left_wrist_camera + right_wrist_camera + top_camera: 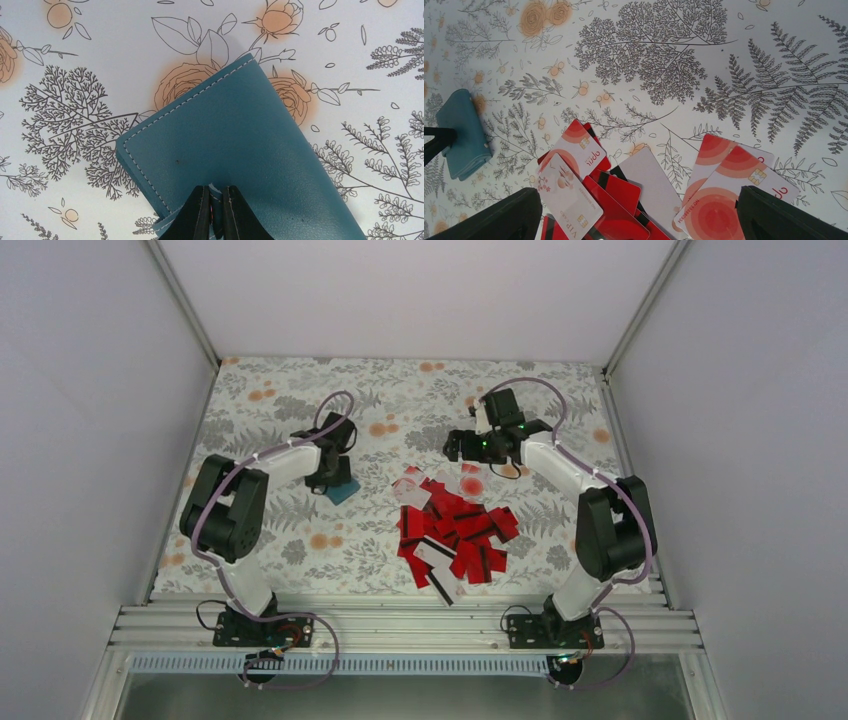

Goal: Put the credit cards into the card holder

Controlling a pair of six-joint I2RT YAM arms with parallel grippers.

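Task barely begun. Card holder [343, 491] closed, left of centre in top view; no card inside as far as visible. Credit cards [455, 530] all heaped at centre. Left gripper [215, 212] pinched tight on flap or strap at holder's middle, which one unclear. Right gripper [638, 197] gaping, empty, over heap.

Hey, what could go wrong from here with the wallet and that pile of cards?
The left pincer pinches only a flap or strap of the card holder, so it may slip free. The credit cards overlap in a heap by the open right pincer, so it may catch several or scatter them.
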